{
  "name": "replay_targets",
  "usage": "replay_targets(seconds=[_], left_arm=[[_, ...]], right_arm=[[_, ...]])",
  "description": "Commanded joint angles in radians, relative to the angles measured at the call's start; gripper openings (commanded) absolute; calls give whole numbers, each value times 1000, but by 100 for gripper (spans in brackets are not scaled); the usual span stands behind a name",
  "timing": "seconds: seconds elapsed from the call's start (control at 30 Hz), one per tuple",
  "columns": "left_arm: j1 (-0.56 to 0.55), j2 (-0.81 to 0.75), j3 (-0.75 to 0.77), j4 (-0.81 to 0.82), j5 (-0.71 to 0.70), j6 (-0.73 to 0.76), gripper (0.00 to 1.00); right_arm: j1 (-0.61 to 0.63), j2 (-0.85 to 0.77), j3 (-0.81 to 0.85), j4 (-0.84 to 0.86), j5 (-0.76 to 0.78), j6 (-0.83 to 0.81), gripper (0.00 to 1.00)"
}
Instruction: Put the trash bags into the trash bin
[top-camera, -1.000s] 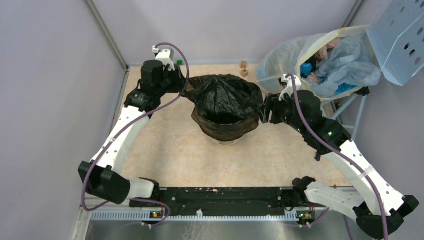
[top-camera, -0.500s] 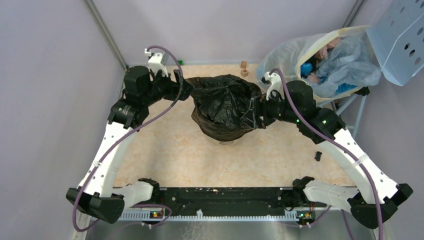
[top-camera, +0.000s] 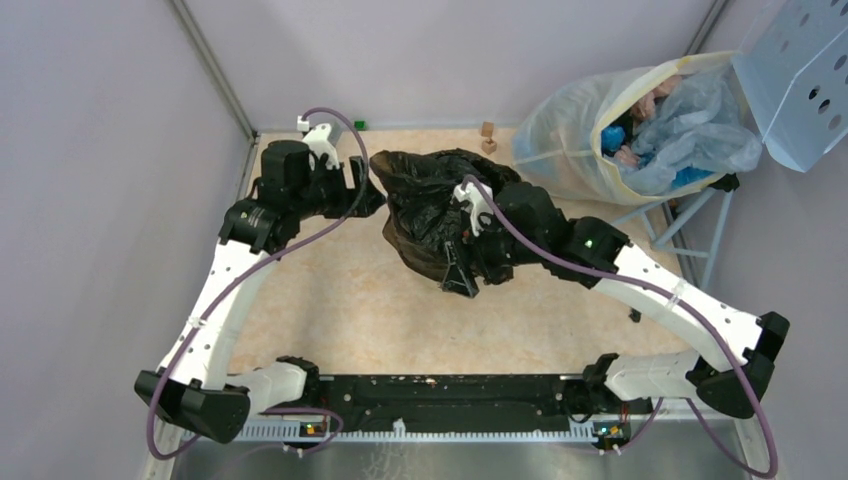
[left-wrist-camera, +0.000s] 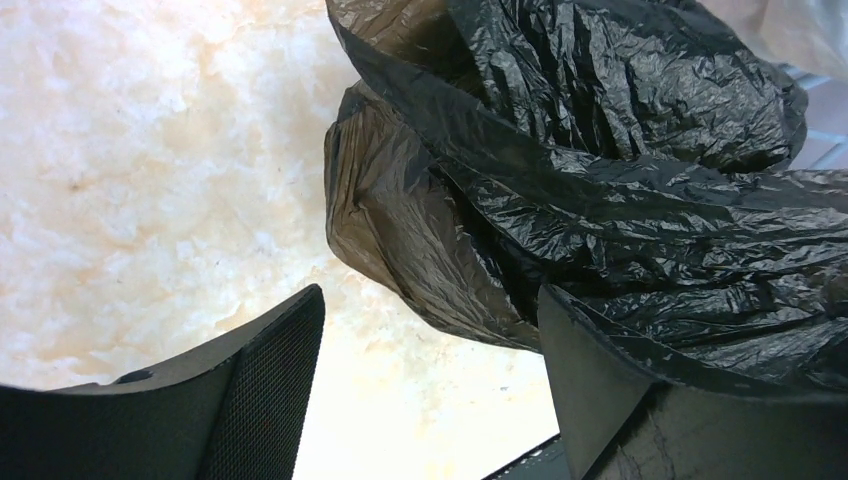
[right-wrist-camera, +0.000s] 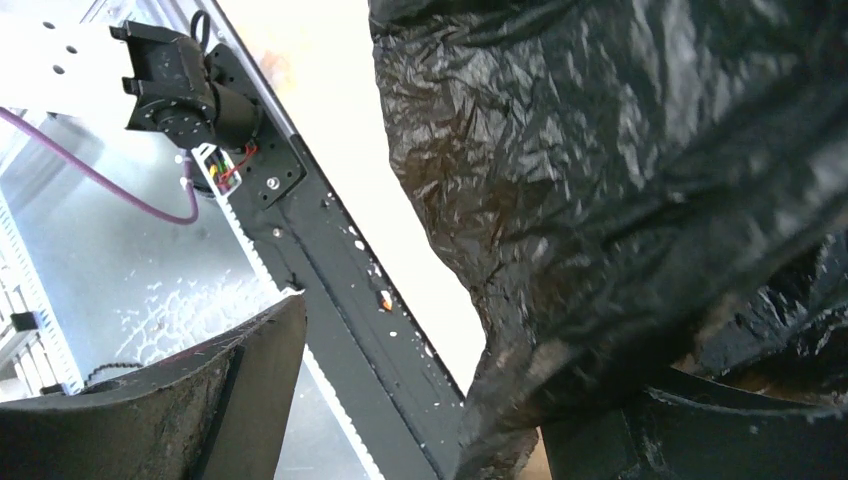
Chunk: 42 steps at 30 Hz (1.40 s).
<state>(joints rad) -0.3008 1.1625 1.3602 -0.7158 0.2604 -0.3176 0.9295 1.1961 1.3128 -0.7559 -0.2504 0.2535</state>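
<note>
A wrinkled black trash bag (top-camera: 440, 205) is draped over the trash bin, whose body is hidden beneath it. A thinner brownish film (left-wrist-camera: 400, 230) hangs down the near side. My left gripper (top-camera: 367, 190) sits just left of the bag, open, with only table showing between its fingers (left-wrist-camera: 262, 385). My right gripper (top-camera: 461, 268) reaches across the bag's front side and points left, slanting down. It is open, and the bag (right-wrist-camera: 620, 180) hangs against its right finger (right-wrist-camera: 700, 430). The gap to the left finger (right-wrist-camera: 200, 400) holds nothing.
A large translucent sack (top-camera: 600, 125) full of waste leans at the back right under a perforated light-blue panel (top-camera: 800, 70). Two small wooden blocks (top-camera: 487, 137) lie by the back wall. A small black piece (top-camera: 636, 314) lies at the right. The black base rail (top-camera: 450, 392) runs along the near edge.
Both grippers have opened and let go of the bag's sides. The left one moved toward the near edge. The right arm swung from the bag's right side over to its front.
</note>
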Motion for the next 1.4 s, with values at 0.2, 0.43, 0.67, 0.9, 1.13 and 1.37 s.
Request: replay_targets(seconds=[0.2, 0.43, 0.67, 0.9, 1.13, 1.37], left_arm=[[2, -99, 125, -10, 14, -164, 87], [2, -173, 63, 76, -14, -350, 86], [2, -194, 8, 58, -51, -585, 86], [2, -180, -32, 63, 12, -623, 86], [2, -136, -68, 65, 12, -614, 86], [2, -110, -135, 142, 19, -589, 74]], right_arm=[[26, 23, 189, 34, 54, -126, 83], [29, 80, 286, 50, -23, -173, 87], [103, 161, 254, 155, -204, -159, 81], [134, 214, 182, 219, -256, -128, 81], [134, 223, 110, 221, -205, -108, 81], [134, 223, 55, 237, -201, -87, 81]])
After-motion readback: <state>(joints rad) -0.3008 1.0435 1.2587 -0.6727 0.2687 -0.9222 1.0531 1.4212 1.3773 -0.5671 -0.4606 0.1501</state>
